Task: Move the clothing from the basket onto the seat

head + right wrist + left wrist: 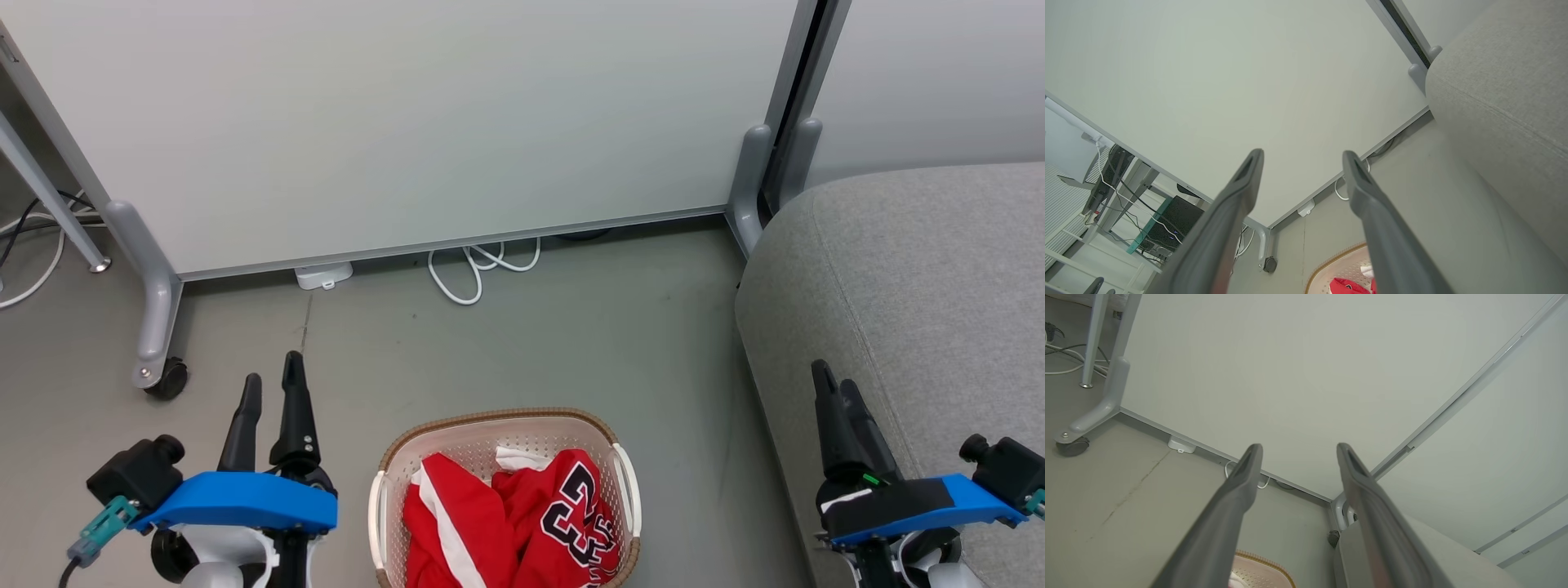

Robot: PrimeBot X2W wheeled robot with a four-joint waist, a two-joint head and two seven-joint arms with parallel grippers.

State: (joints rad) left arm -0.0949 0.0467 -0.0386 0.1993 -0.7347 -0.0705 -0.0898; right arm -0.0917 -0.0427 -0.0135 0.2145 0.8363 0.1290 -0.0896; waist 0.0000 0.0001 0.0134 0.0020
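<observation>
The cream basket [498, 419] with a brown rim stands on the floor at the bottom centre of the head view. Inside lies the red clothing: a jersey [575, 510] with a black "23" and a piece with a white stripe [445, 518]. The light grey seat [922, 269] rises to the right of the basket. My left gripper [273, 371] hangs open and empty left of the basket. At the seat's front edge my right gripper [833, 377] is open and empty too. The left wrist view has the left gripper [1299, 447] above the basket rim [1265, 561]. Past the right gripper [1302, 153], the right wrist view takes in the clothing [1347, 286] and the seat [1502, 94].
A white partition panel [408, 122] on grey castor feet [159, 327] closes off the far side. White cable loops [473, 273] and a small white box [324, 275] lie at its base. Grey floor [571, 343] spreads between panel, basket and seat.
</observation>
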